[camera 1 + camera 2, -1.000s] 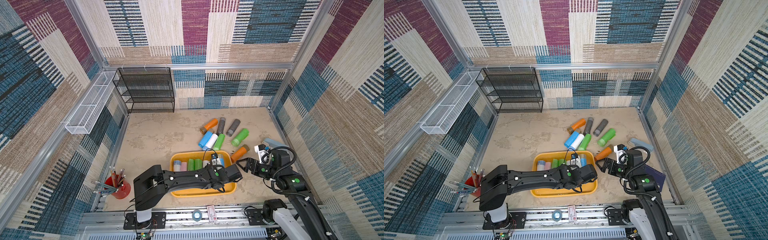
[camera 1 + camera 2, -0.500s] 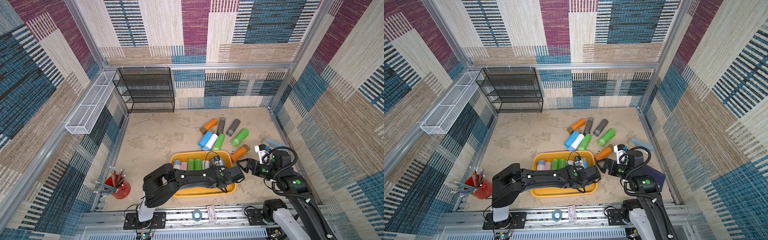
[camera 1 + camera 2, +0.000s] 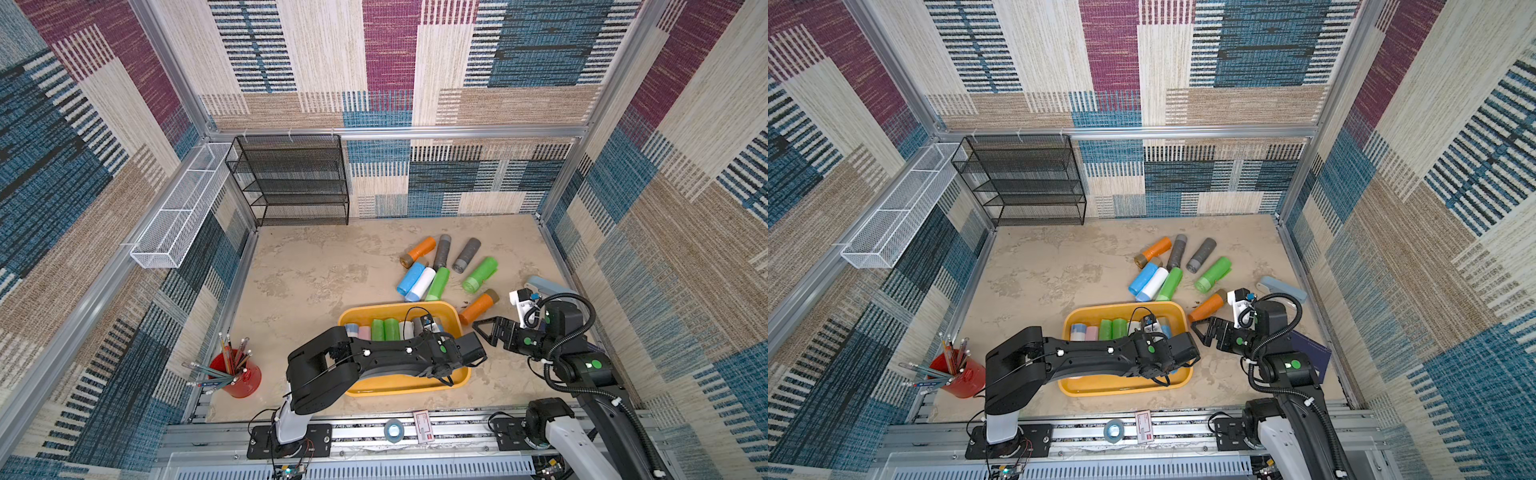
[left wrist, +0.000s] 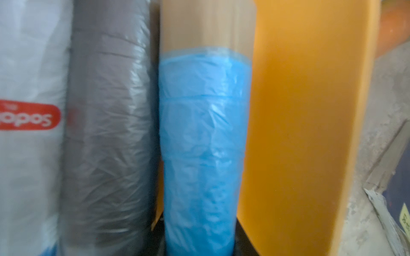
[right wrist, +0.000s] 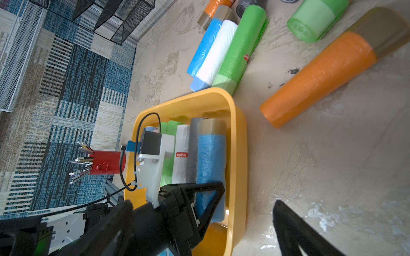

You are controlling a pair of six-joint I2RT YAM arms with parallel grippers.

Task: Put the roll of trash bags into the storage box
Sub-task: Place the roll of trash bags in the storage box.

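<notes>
Watching the left gripper (image 5: 209, 196) here, Sam: its jaws are pinched narrow on the near end of the blue roll (image 5: 210, 159). That roll is already down inside the storage box (image 5: 238, 141), lying lengthwise in the slot between the grey roll (image 5: 192, 150) and the box wall nearest the right arm.

Agreed, Jo, placement looks nearly done. The left wrist view is smeared, though, so I can't swear the roll is flat on the box floor. It may be riding a touch high at the held end.

So what's the clean finish?

Ease down until it settles, I'd say, then part the jaws only a little. One finger is on the wall side of the roll, so room is scant. A wide opening could shove the wall or nudge the grey roll into the white roll (image 5: 182, 141).

And the exit?

Straight up first, then away, so nothing drags out over the rim.

Right gripper (image 3: 482, 329)?

Spread as wide as it goes, empty, hovering just outside that same end of the box, near the orange roll (image 5: 317, 75) on the table. My guess is that's its next pick, but it should wait until the left arm is clear. Those two are close.
</notes>
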